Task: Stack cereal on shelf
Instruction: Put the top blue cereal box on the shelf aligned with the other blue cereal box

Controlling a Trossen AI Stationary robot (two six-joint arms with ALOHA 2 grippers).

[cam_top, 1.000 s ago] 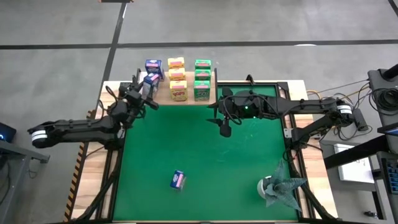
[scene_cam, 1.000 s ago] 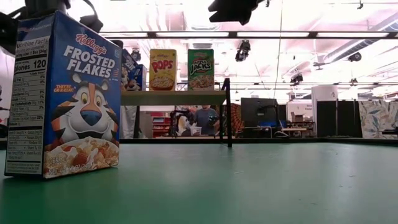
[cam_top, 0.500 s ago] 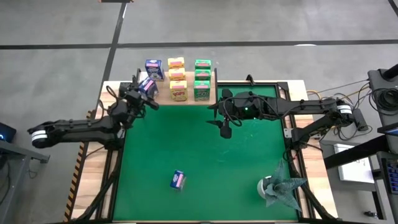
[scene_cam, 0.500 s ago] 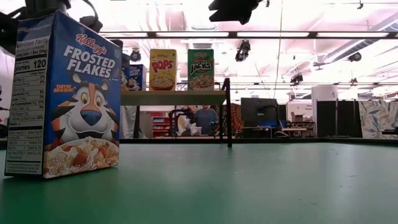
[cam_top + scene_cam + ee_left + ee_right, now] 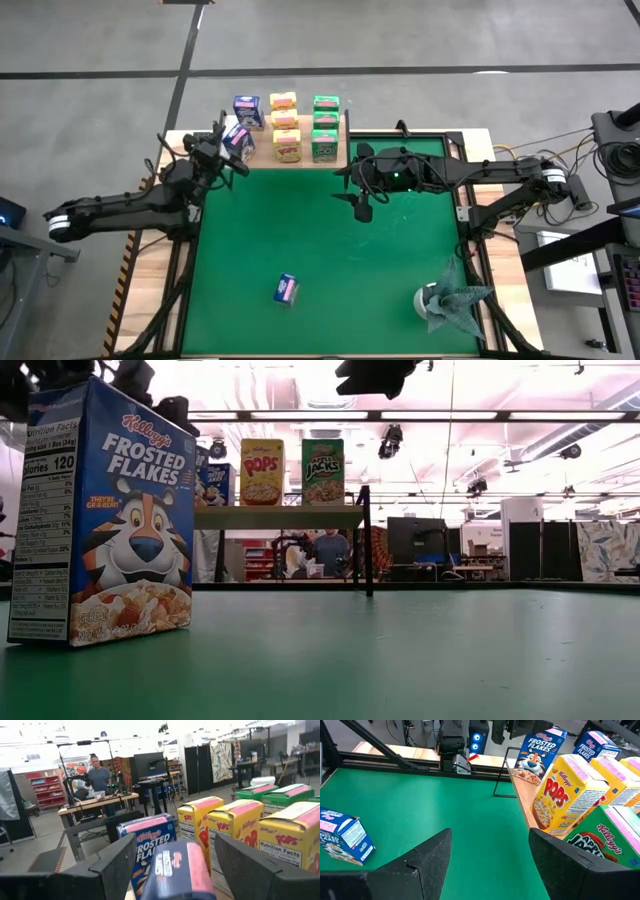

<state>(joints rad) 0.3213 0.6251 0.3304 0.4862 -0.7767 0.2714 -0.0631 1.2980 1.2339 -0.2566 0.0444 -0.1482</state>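
We log the table [image 5: 330,300], its green mat [image 5: 330,240] spread below both arms.

Shelf [image 5: 262,152]: light wood board on black posts, directly ahead of the left claw [image 5: 228,152] and off to the side of the right claw [image 5: 362,205]. It carries 8 boxes in 3 columns: 3 green boxes [image 5: 325,125] nearest the right claw, 3 yellow boxes [image 5: 285,125] in the middle, 2 blue boxes on the left claw's side.

Left claw: released, fingers [image 5: 117,865] spread wide. The near blue box [image 5: 175,870] sits tilted between the fingers, standing on the shelf edge; we see gaps on both sides of it, so nothing is grasped. The far blue box [image 5: 246,108] stands upright beyond it, and the yellow row lies just beside it in the left wrist view.

Right claw: released, fingers [image 5: 432,857] apart, hanging over the mat near the shelf's post end, holding nothing.

The loose blue box [image 5: 286,289] is 1 more box, off the shelf: it rests on the mat well apart from both claws, at the near side of the table.

Grey-green foil wad [image 5: 445,303]: on the mat corner, well away from the right claw.

Person [image 5: 100,777] at a workbench, far beyond the left claw.
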